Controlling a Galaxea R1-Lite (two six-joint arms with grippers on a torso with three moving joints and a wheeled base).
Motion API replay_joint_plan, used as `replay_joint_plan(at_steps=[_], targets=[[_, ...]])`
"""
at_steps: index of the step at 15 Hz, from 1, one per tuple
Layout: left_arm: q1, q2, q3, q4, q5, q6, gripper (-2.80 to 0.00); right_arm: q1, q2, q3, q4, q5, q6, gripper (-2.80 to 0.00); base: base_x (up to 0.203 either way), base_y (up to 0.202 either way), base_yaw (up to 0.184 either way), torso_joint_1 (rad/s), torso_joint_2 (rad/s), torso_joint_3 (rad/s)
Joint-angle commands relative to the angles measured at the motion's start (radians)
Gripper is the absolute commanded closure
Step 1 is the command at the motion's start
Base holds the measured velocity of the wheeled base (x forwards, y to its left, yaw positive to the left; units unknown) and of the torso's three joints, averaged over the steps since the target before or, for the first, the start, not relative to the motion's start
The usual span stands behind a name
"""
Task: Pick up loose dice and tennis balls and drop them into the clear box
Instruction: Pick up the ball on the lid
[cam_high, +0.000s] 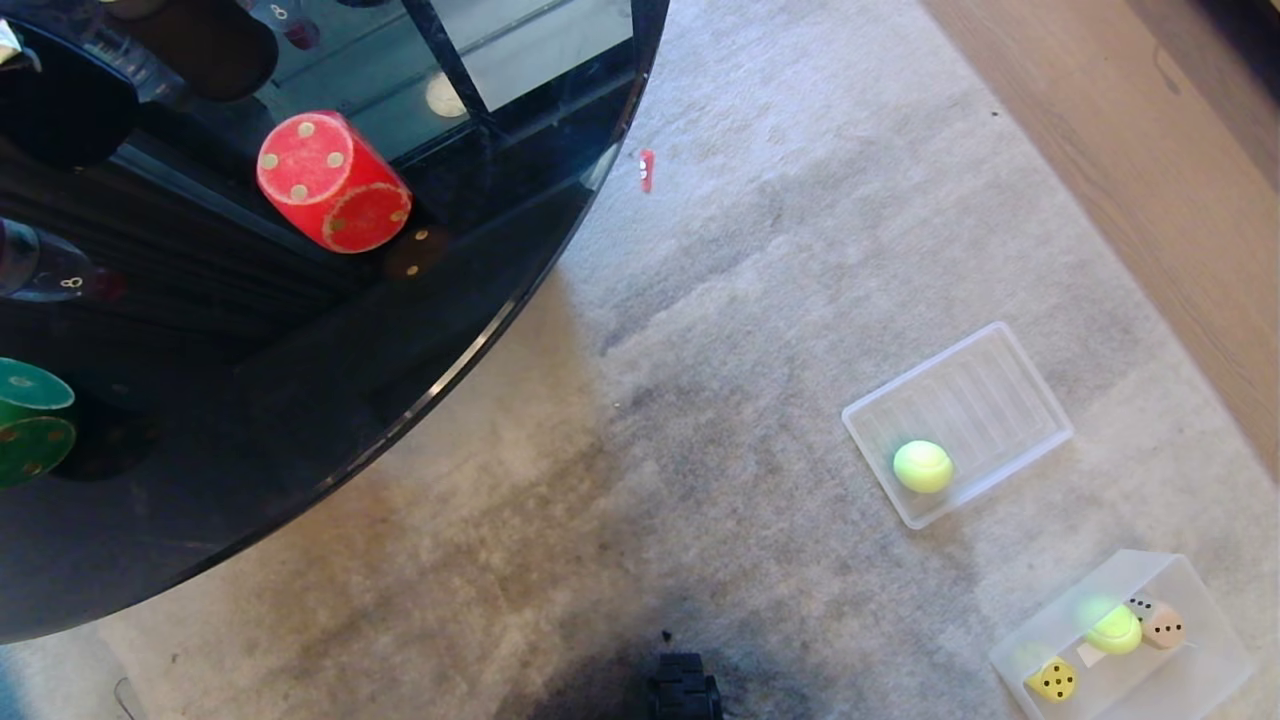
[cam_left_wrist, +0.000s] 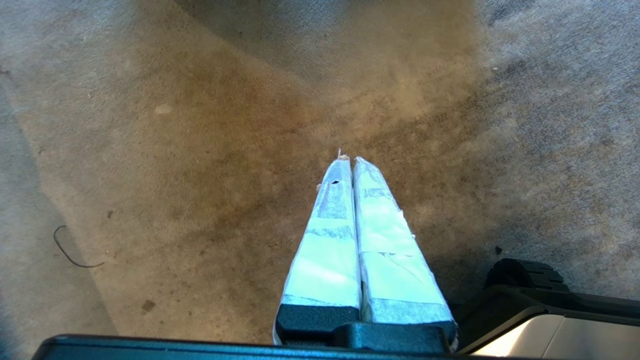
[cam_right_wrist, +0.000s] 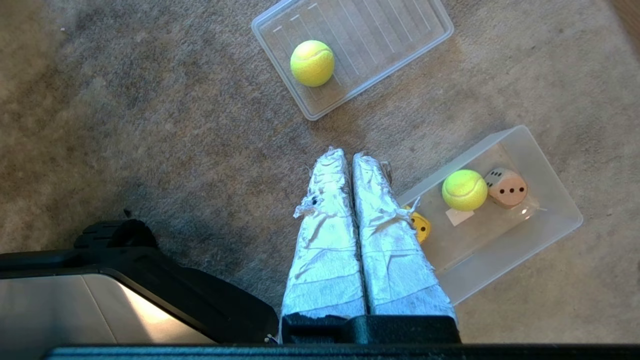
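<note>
A red die (cam_high: 330, 182) and a green die (cam_high: 30, 420) sit on the round black glass table (cam_high: 300, 420). The clear box (cam_high: 1215, 620) (cam_right_wrist: 555, 200) stands on the carpet at the lower right and holds a tennis ball (cam_high: 1114, 629) (cam_right_wrist: 464, 190), a tan die (cam_high: 1162, 627) (cam_right_wrist: 507, 187) and a yellow die (cam_high: 1053, 680) (cam_right_wrist: 421, 226). A second tennis ball (cam_high: 922, 466) (cam_right_wrist: 312, 63) lies in the shallow ridged tray (cam_high: 1000, 390) (cam_right_wrist: 380, 35). My left gripper (cam_left_wrist: 350, 159) hangs shut over bare carpet. My right gripper (cam_right_wrist: 345, 154) is shut and empty beside the box.
The carpet (cam_high: 750, 300) lies between the table and the tray. A wood floor strip (cam_high: 1130, 150) runs along the upper right. A small red object (cam_high: 646, 170) lies on the carpet by the table's edge. My base (cam_high: 685, 690) shows at the bottom.
</note>
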Motion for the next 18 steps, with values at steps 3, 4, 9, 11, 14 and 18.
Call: replay_joint_plan(at_steps=[3, 4, 9, 11, 14, 18], targets=[[0.001, 0.000, 0.000, 0.000, 0.001, -0.002, 0.00, -0.001, 0.009, -0.010, 0.012, -0.003, 0.010, 0.00, 0.000, 0.000, 0.000, 0.000, 0.00, 0.000], [0.001, 0.000, 0.000, 0.000, 0.001, -0.002, 0.00, -0.001, 0.041, -0.037, 0.016, -0.006, 0.019, 0.00, 0.000, 0.000, 0.000, 0.000, 0.00, 0.000], [0.001, 0.000, 0.000, 0.000, 0.001, -0.002, 0.00, 0.000, 0.615, -0.263, -0.043, 0.001, 0.158, 0.00, 0.000, 0.000, 0.000, 0.000, 0.00, 0.000], [0.001, 0.000, 0.000, 0.000, 0.001, -0.002, 0.00, 0.000, 0.908, -0.323, -0.196, 0.008, 0.200, 0.00, 0.000, 0.000, 0.000, 0.000, 0.00, 0.000], [0.001, 0.000, 0.000, 0.000, 0.001, -0.002, 0.00, -0.005, 1.300, -0.368, -0.493, 0.012, 0.245, 0.00, 0.000, 0.000, 0.000, 0.000, 0.00, 0.000], [0.001, 0.000, 0.000, 0.000, 0.001, -0.002, 0.00, -0.007, 1.688, -0.400, -0.881, -0.004, 0.324, 0.00, 0.000, 0.000, 0.000, 0.000, 0.00, 0.000]])
